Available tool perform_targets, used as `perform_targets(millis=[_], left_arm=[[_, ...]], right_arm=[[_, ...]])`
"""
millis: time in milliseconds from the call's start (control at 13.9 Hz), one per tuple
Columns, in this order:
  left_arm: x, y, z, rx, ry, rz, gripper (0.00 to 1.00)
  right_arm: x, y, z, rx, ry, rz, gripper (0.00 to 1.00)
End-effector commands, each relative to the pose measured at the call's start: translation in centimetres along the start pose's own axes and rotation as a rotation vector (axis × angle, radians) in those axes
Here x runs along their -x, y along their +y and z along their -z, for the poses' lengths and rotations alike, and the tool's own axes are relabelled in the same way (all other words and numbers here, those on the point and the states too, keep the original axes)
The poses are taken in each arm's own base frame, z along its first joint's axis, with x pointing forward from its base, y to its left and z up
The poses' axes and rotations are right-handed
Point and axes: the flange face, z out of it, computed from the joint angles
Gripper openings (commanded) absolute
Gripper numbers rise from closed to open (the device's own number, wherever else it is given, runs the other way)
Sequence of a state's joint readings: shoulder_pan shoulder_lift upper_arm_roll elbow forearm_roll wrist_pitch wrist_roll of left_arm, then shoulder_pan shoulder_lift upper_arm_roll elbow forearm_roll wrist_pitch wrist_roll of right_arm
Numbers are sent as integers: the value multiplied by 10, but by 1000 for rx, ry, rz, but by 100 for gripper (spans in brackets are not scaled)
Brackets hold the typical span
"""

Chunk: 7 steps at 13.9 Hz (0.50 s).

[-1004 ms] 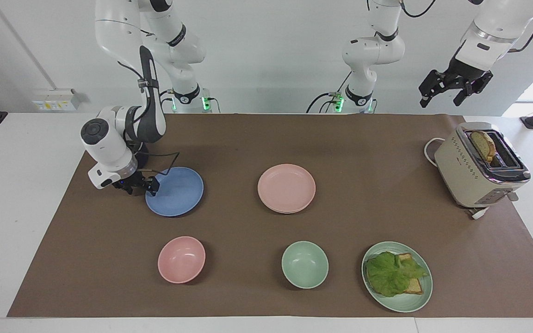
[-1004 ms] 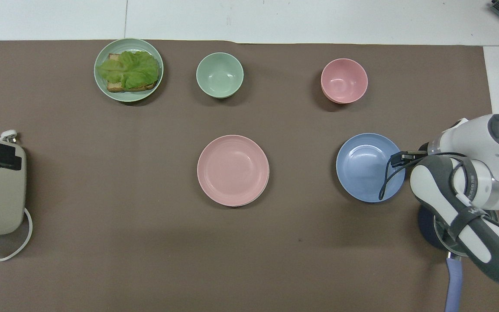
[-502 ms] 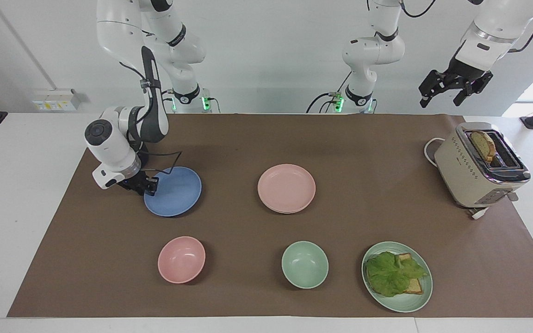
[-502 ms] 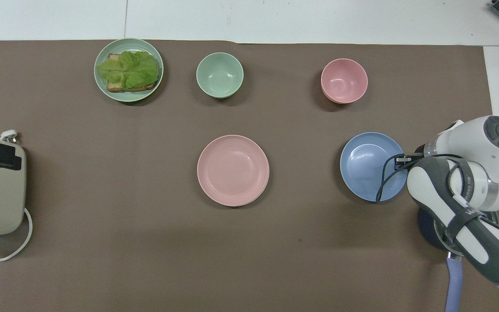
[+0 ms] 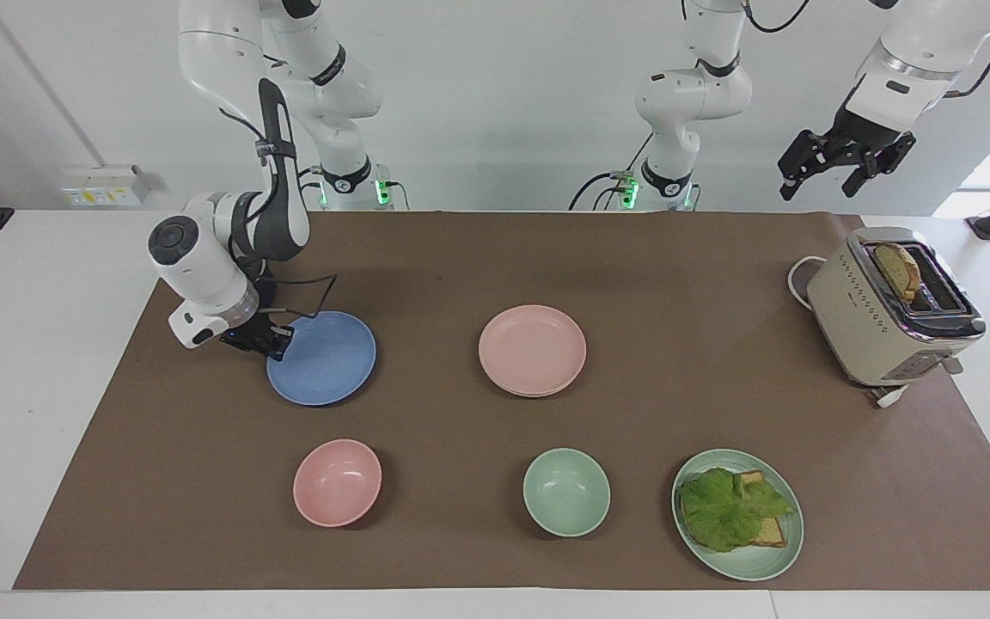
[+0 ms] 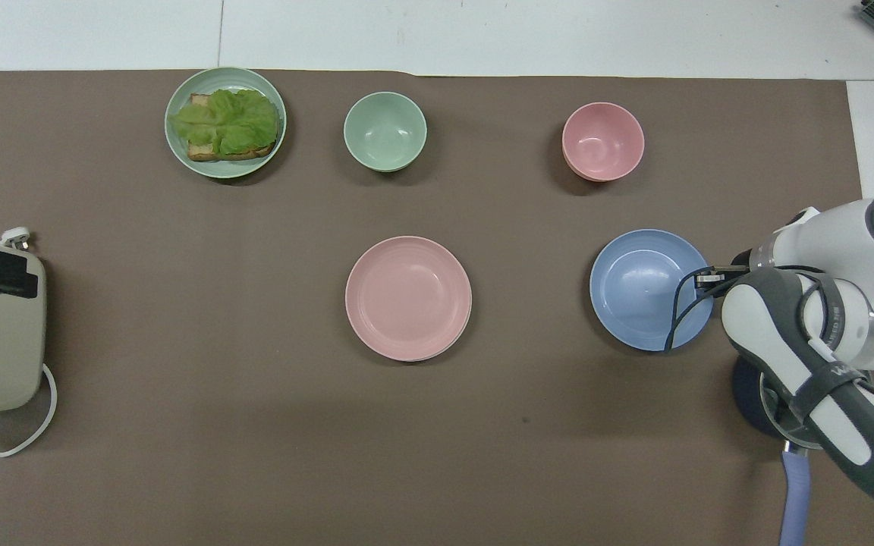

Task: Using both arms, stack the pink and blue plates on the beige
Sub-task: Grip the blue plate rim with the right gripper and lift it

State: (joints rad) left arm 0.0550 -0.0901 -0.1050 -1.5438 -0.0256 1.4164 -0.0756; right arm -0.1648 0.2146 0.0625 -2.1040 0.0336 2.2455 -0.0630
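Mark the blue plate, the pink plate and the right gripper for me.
blue plate (image 5: 327,361), facing view, on its bare middle.
pink plate (image 5: 532,348), facing view, on its centre.
right gripper (image 5: 278,344), facing view, at the fingertips on the blue plate's rim toward the right arm's end.

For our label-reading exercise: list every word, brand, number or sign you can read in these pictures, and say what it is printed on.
No text can be read for certain.
Strap on the right arm: white lettering, too small to read.
Toaster: rows of dots on its side, no readable brand.
Wall socket box: markings too blurred to read.
Plates and bowls: no print.
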Motion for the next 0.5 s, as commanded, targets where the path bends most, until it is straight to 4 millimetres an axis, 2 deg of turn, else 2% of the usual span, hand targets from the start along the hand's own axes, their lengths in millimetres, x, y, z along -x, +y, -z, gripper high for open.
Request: perform_targets(millis=[0, 215, 430], left_arm=[[5, -3, 3, -3, -7, 2, 100], [5, -2, 3, -3, -7, 1, 100], [5, -2, 3, -3, -7, 2, 100]], right_arm=[[8, -23, 38, -26, 11, 52, 0], [19, -56, 74, -88, 18, 63, 0], [25, -83, 93, -146, 42, 71, 0]])
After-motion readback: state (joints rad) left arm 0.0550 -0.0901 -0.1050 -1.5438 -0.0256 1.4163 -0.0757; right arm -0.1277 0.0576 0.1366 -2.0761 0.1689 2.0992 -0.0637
